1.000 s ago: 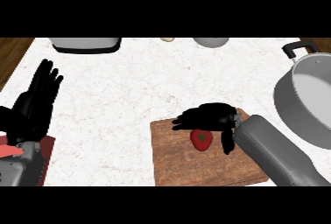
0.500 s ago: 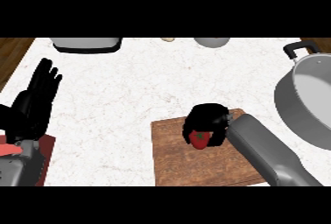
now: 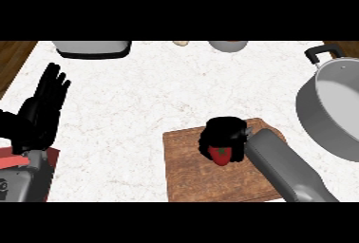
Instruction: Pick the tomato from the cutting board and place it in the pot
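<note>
Over the cutting board [image 3: 210, 180], your right hand [image 3: 224, 135] curls round the tomato [image 3: 221, 154], pinching it. Treat it as light, soft and slippery: hold its round sides until the pot [image 3: 335, 107]. Your left hand [image 3: 42, 114] rests spread.

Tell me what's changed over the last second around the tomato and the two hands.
The right hand has closed down from a spread pose over the tomato and now curls round it, only its lower part showing. The tomato is still over the cutting board, not visibly moved toward the pot. The left hand stays open at the left edge.
</note>
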Controlling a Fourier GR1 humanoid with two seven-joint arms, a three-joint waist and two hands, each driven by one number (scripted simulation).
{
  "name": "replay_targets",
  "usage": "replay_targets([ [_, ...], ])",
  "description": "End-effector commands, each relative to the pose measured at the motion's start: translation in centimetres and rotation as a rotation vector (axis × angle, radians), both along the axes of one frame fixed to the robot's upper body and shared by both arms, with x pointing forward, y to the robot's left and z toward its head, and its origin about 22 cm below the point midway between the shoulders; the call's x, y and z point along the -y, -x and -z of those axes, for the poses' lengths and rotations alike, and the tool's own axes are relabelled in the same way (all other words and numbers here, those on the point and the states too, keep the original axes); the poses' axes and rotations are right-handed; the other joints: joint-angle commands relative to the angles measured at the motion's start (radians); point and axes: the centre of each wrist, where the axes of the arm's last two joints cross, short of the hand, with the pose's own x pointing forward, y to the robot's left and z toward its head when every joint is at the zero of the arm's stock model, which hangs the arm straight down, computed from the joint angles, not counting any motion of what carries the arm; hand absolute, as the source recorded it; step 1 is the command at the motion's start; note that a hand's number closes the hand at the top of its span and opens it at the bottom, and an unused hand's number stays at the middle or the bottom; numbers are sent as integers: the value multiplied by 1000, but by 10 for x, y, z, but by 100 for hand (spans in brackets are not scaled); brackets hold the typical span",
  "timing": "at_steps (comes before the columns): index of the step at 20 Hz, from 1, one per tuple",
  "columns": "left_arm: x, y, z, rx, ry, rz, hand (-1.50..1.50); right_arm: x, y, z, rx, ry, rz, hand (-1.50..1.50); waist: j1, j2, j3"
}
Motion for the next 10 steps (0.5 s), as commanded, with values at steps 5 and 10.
replay_targets([
  [5,-28,10,1,-28,-2,-121,0,74,53,52,-83,38,637,150,-132,-30,-1],
  [10,-32,17,12,-51,-6,-133,0,61,101,43,-37,-128,799,150,-127,-29,-3],
])
